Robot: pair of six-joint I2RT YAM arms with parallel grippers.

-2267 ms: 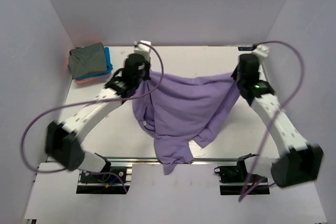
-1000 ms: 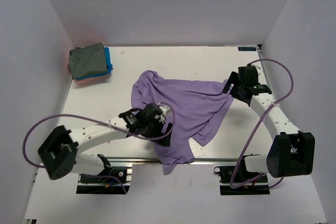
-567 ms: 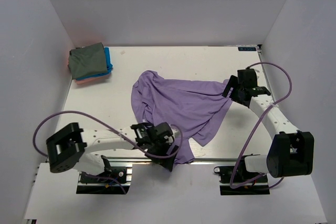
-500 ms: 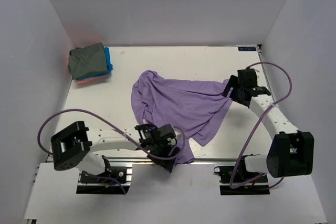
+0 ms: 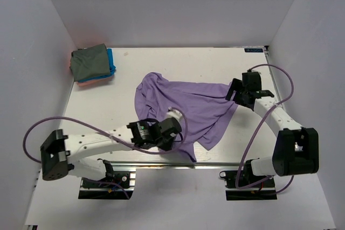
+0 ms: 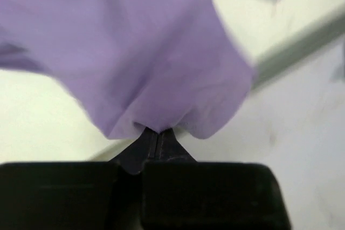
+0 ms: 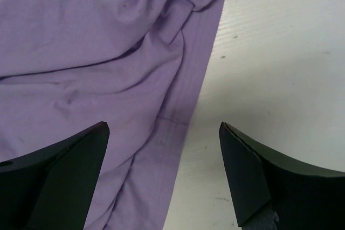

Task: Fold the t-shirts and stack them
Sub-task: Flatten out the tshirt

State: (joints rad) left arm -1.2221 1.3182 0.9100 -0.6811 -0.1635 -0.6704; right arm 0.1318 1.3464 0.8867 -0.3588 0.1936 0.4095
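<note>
Fingers [image 6: 148, 145] of left gripper [image 6: 157, 134], at 6 o'clock, clench lavender shirt [image 5: 188, 106]; right gripper [image 7: 163, 127] hovers splayed at 3 o'clock; folded stack [image 5: 92, 64] at 10 o'clock.

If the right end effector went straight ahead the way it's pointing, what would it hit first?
Probably the lavender shirt: the open right end effector points down at its hemmed edge, with the table just beside it. Depth is unclear.
</note>
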